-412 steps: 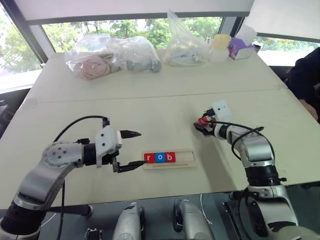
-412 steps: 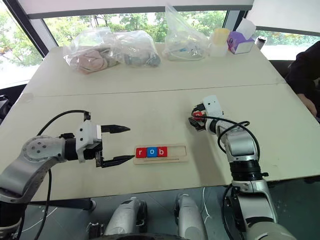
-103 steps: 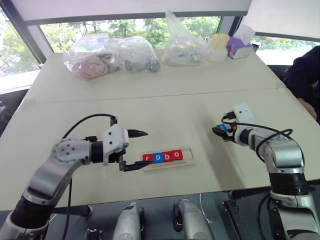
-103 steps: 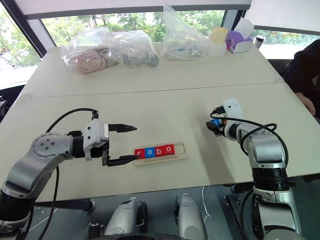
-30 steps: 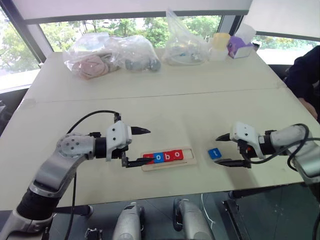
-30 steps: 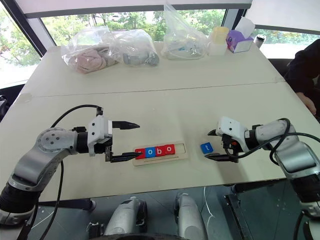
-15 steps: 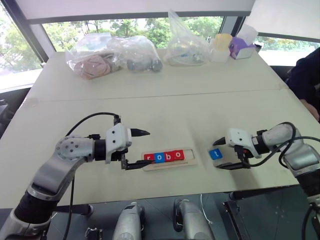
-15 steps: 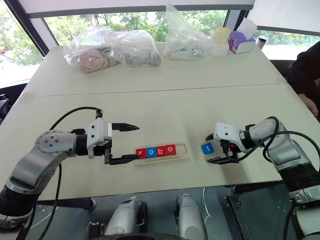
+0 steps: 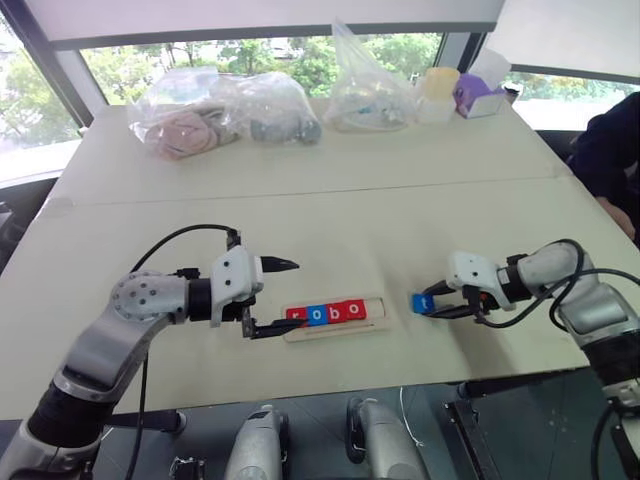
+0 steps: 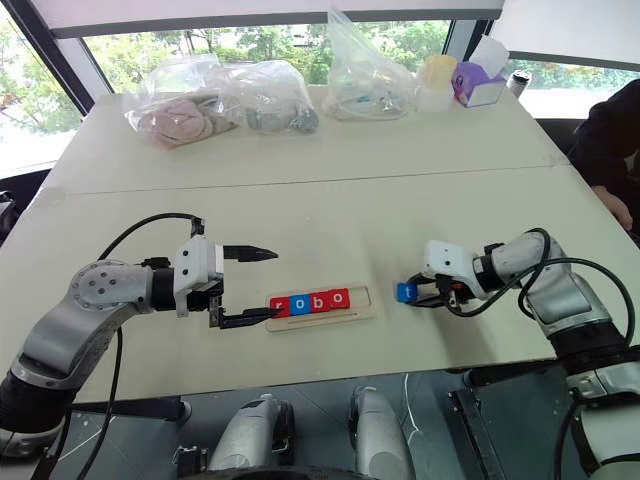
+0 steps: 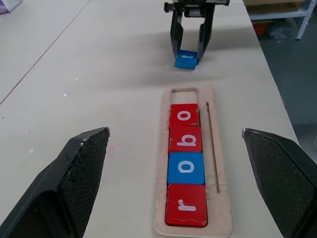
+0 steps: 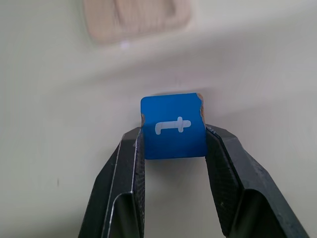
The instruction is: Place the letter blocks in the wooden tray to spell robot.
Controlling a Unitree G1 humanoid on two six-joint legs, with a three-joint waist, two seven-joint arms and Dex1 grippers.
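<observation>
The right pincer [image 12: 173, 158] is clenched on the blue t block [image 12: 173, 126], at three o'clock of the wooden tray [image 9: 380, 318]. Lift it clear of the desk [image 9: 330, 230], lower it flat beside the last o. The left pincer [image 9: 272, 295] stands released at the tray's nine o'clock end.

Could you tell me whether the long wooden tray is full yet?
Not full: the long light-wood tray holds four letter tiles, r-o-b-o, with one empty slot left.

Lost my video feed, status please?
Right gripper shut on blue t block, on table. Left gripper open beside wooden tray. Tray holds r-o-b-o; end slot free, path clear.
</observation>
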